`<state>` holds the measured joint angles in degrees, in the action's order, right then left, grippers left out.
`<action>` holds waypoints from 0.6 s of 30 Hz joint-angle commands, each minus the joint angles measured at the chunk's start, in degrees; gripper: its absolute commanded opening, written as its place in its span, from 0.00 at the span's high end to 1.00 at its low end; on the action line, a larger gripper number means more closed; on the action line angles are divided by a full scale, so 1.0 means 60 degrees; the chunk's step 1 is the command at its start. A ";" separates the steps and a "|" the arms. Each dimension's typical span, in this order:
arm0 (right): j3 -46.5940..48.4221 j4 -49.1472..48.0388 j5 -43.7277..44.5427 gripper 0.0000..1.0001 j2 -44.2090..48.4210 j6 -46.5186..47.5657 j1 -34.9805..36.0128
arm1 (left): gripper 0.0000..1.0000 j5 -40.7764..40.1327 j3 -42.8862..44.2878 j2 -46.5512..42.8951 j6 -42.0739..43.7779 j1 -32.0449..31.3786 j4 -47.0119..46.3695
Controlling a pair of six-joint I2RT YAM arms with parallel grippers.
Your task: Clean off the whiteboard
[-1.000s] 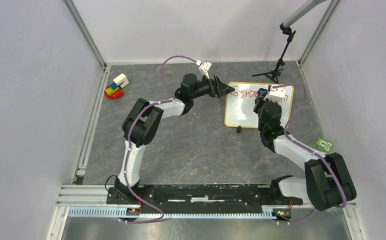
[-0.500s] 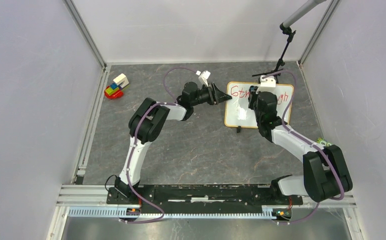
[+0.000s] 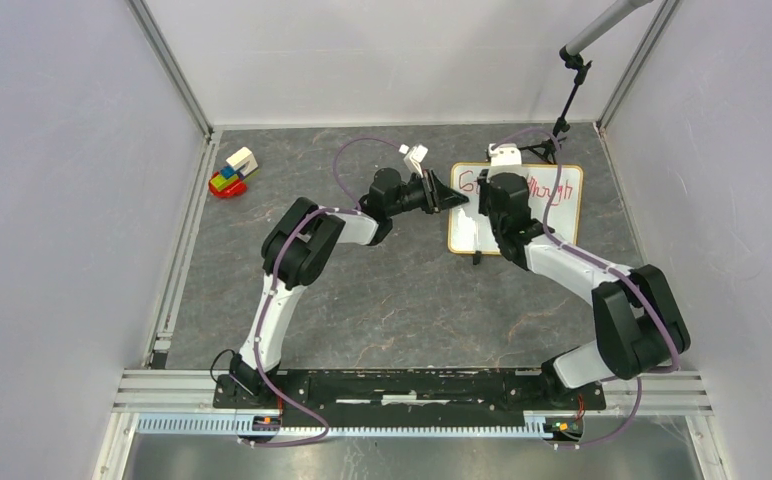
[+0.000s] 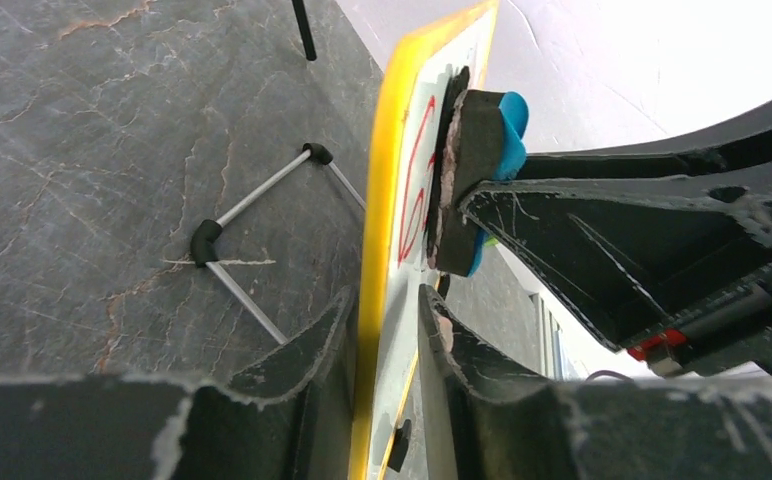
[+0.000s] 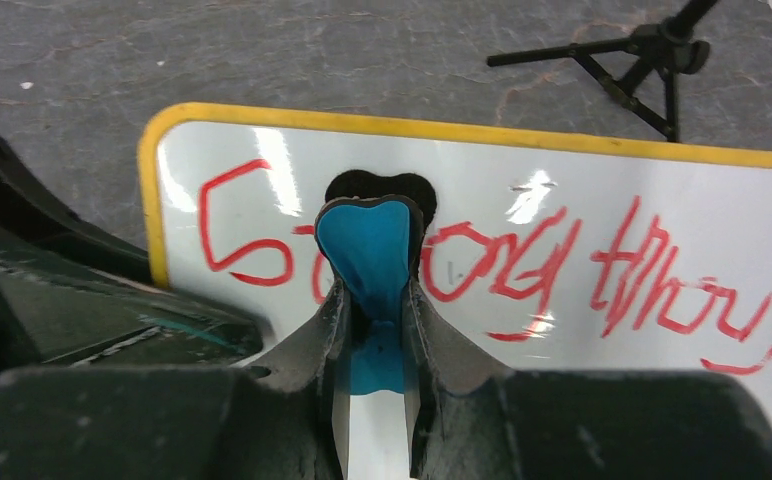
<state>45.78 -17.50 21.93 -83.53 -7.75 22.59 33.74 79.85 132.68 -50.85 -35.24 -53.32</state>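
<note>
From the bases at the near edge of the table [image 3: 402, 290], 2 arms reach toward the far right, where the whiteboard [image 3: 537, 222] lies near the back wall. The left end effector [image 4: 387, 300] is clamped on the board's left edge, 1 finger on each face of the yellow-looking frame, which seems to brace the board. The right end effector [image 5: 374, 290] is clenched on a blue eraser [image 5: 370, 245], whose dark pad is held just off the board between the first red letters. In the right wrist view the red writing [image 5: 522, 270] runs in 1 line across the upper part of the board, and the letters right beside the eraser are partly hidden by it. The lower part of the board is white with only faint smears, though I cannot tell whether anything was written there. I judge the wiping barely begun, with nearly the whole line left to clear, most of it to the right of the eraser. Beyond the board stands a black tripod [image 3: 550, 145], and far to the left lie some toy blocks [image 3: 232, 172]
</note>
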 commanded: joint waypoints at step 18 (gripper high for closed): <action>0.0021 -0.0162 0.1288 0.98 -0.0238 -0.0703 -0.0308 | 0.98 -0.0157 0.0299 -0.0017 0.1141 -0.0008 0.0878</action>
<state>48.60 -17.28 23.83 -86.08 -10.37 24.69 34.37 80.12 132.73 -48.18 -35.22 -51.94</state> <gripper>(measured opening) 0.243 0.236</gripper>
